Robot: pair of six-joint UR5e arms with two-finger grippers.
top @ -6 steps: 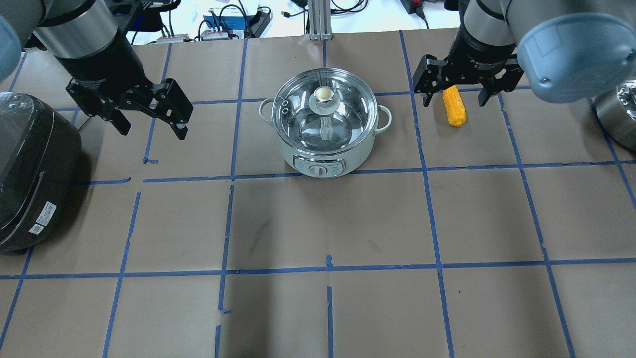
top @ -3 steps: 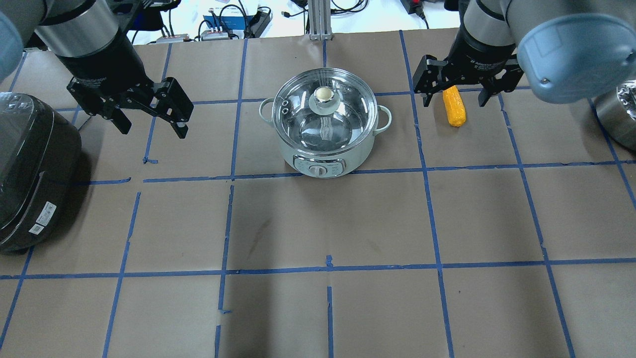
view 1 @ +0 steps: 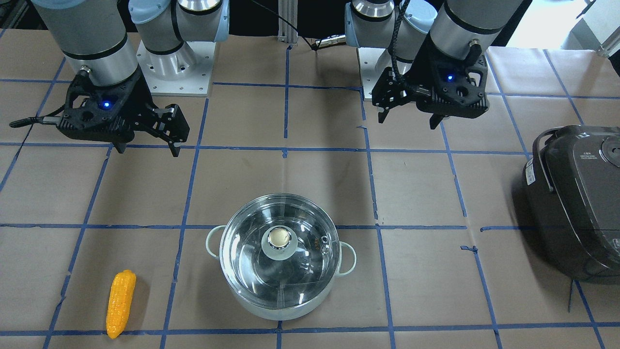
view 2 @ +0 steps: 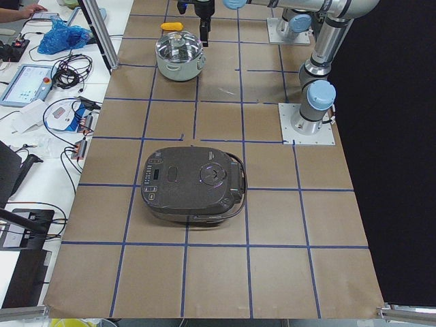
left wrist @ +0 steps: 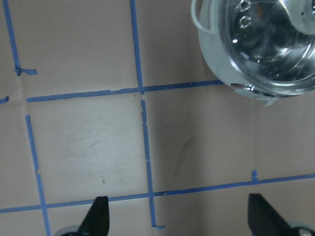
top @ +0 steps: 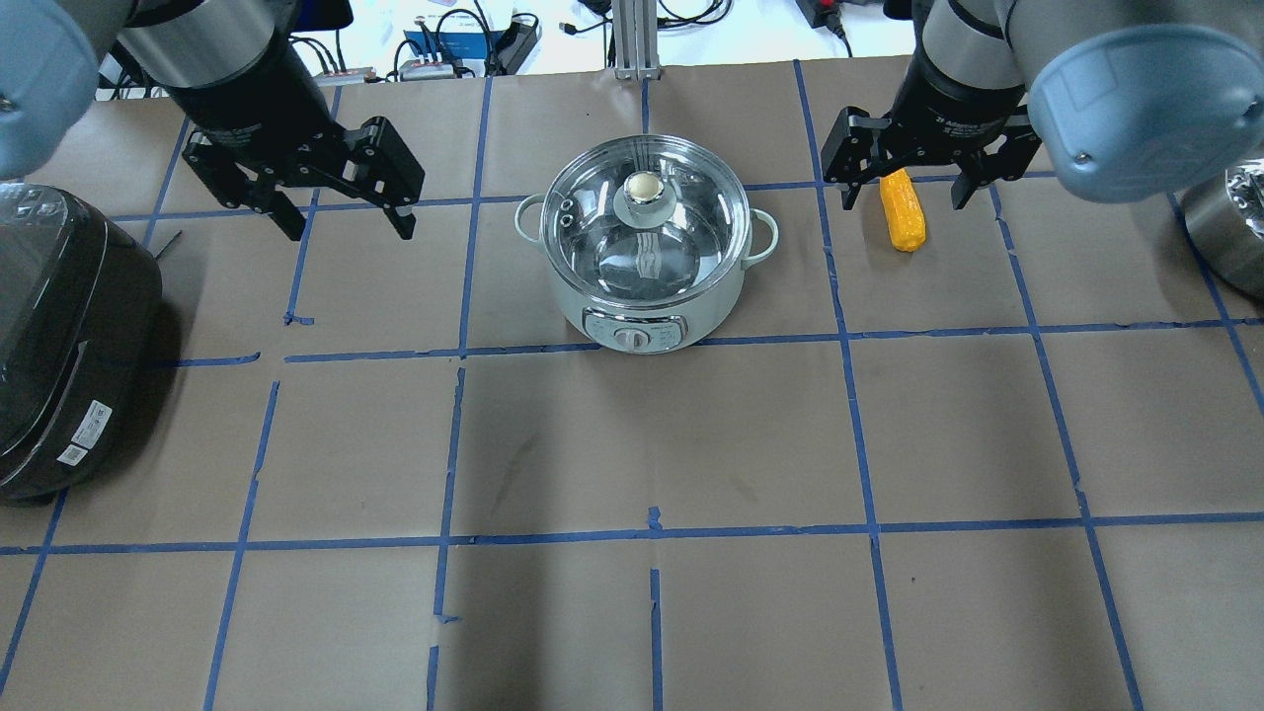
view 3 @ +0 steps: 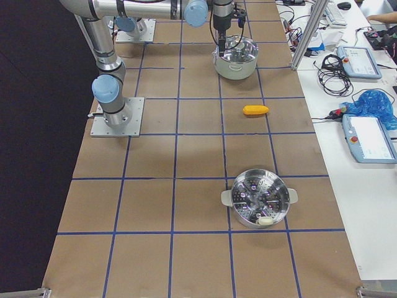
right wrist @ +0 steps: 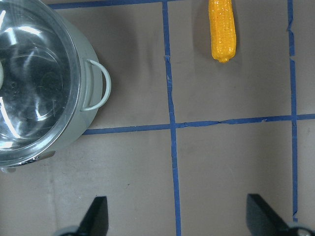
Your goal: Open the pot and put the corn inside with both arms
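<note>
Work surface (top: 632, 444): brown paper ruled into squares by blue tape; along its far edge a white bench (top: 464, 39) with cables and small electronics; the side views show teach pendants and a blue bag on the benches at that edge, and darkness behind the robot's bases.

Pot (top: 647, 247): upright near mid-surface, its glass lid (top: 592, 232) seated on it, the pale knob (top: 644, 187) at the centre; corn (top: 902, 209): flat on the surface on the robot's right of the pot, well apart from it and touching nothing else.

Dark rice cooker (top: 59, 336): at the robot's left end; a steel steamer pan (view 3: 259, 198): at the right end.

Left tool (top: 349, 229): raised above the surface to the left of the pot, fingers apart, holding nothing.

Right tool (view 1: 147, 148): raised near the corn, fingers apart, holding nothing; its wrist view shows the cob ahead of the fingertips, not between them.

Against the overhead view 0.4 s earlier, the left tool has shifted toward the pot and the far edge; the right tool, pot, lid and corn lie as before.
</note>
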